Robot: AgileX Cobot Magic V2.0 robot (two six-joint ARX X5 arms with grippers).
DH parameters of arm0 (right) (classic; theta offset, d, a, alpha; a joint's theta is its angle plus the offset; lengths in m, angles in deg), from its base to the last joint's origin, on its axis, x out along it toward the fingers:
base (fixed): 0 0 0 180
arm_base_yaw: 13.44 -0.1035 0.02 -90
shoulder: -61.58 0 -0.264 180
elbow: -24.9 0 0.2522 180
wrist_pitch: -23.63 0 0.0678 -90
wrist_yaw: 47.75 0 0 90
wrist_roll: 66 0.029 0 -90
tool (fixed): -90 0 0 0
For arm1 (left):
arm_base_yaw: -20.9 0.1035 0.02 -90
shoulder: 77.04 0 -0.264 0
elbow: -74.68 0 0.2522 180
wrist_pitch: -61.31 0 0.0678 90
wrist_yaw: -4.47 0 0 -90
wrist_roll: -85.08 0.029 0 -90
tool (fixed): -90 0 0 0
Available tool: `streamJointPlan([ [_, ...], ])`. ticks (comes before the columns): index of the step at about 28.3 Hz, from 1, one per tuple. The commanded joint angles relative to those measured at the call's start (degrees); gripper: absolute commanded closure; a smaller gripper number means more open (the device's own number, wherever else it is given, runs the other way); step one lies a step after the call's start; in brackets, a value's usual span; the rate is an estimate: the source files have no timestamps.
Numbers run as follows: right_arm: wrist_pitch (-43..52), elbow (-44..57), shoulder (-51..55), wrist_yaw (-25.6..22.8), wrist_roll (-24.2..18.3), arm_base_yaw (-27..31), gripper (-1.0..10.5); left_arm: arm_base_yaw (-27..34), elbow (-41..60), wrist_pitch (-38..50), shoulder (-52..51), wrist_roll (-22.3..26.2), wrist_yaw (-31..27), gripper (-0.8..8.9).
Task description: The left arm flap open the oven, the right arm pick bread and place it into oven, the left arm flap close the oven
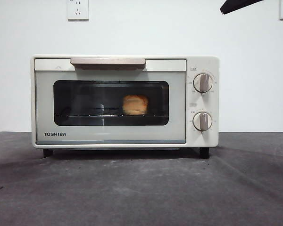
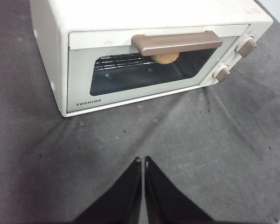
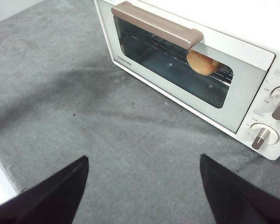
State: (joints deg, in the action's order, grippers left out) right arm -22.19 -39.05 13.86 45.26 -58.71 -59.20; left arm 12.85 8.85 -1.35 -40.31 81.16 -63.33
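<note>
The cream TOSHIBA oven (image 1: 198,136) stands on the grey table with its glass door shut and its beige handle (image 1: 107,61) at the top. The golden bread (image 1: 135,104) sits on the wire rack inside, seen through the glass. It also shows in the left wrist view (image 2: 165,58) and in the right wrist view (image 3: 203,64). My left gripper (image 2: 143,161) is shut and empty, held above the table in front of the oven (image 2: 53,60). My right gripper (image 3: 144,161) is open and empty, off the oven's (image 3: 233,116) front. A black arm tip (image 1: 238,4) shows at the top right of the front view.
Grey mat (image 1: 141,188) covers the table in front of the oven. Two round knobs (image 1: 203,82) sit on the oven's right panel. A white wall with sockets (image 1: 78,9) stands behind.
</note>
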Motion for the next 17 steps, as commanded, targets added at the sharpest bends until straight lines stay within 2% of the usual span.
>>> streamJointPlan([
  [1,0.5,-0.5,-0.7,0.0,0.2,-0.5,6.2,-0.1,-1.1,0.7,0.3,0.9,-0.2,7.97],
  [5,0.5,-0.5,-0.9,-0.1,0.1,-0.5,9.4,-0.1,-1.1,0.7,0.3,0.9,-0.2,7.97],
  [17,0.6,-0.5,-0.9,-0.1,0.1,-0.5,9.4,-0.1,-1.1,0.7,0.2,0.9,-0.2,7.97],
])
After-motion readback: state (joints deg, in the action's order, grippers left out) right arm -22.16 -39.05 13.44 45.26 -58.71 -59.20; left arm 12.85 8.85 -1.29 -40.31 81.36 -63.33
